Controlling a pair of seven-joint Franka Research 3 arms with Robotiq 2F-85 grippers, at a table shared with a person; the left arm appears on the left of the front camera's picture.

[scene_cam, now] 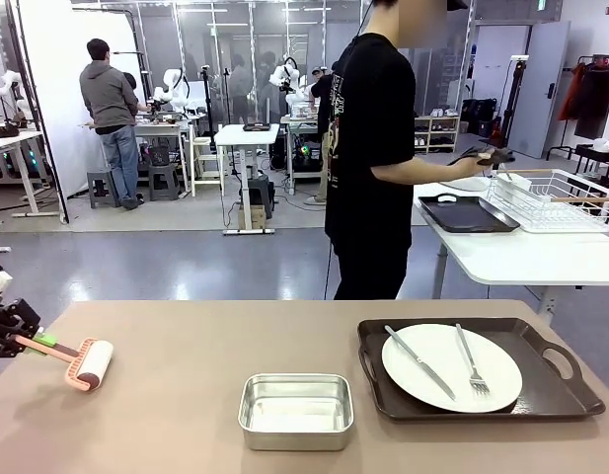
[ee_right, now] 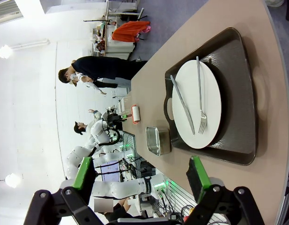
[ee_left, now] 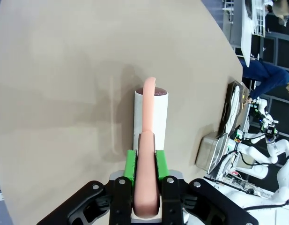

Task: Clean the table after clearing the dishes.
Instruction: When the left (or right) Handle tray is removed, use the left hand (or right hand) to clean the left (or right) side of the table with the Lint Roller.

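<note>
The beige table [scene_cam: 205, 336] holds one of the dishes at the right, a white plate [scene_cam: 501, 375] with a knife and fork on a dark handled tray [scene_cam: 551, 395]. At the table's left edge my left gripper [scene_cam: 33, 341] is shut on the pink handle of a lint roller [scene_cam: 92, 363], whose white roll rests on the tabletop. The left wrist view shows the handle [ee_left: 147, 187] clamped between the green pads. My right gripper [ee_right: 139, 173] is open and empty, and looks along the table at the plate [ee_right: 212, 103] and tray [ee_right: 238, 93].
A small steel pan [scene_cam: 296, 410] sits at the front middle. The person [scene_cam: 368, 148] stands at the far side, turned towards a white table [scene_cam: 521, 262] with a wire rack [scene_cam: 556, 197] and a second dark tray [scene_cam: 467, 213], holding something over the rack.
</note>
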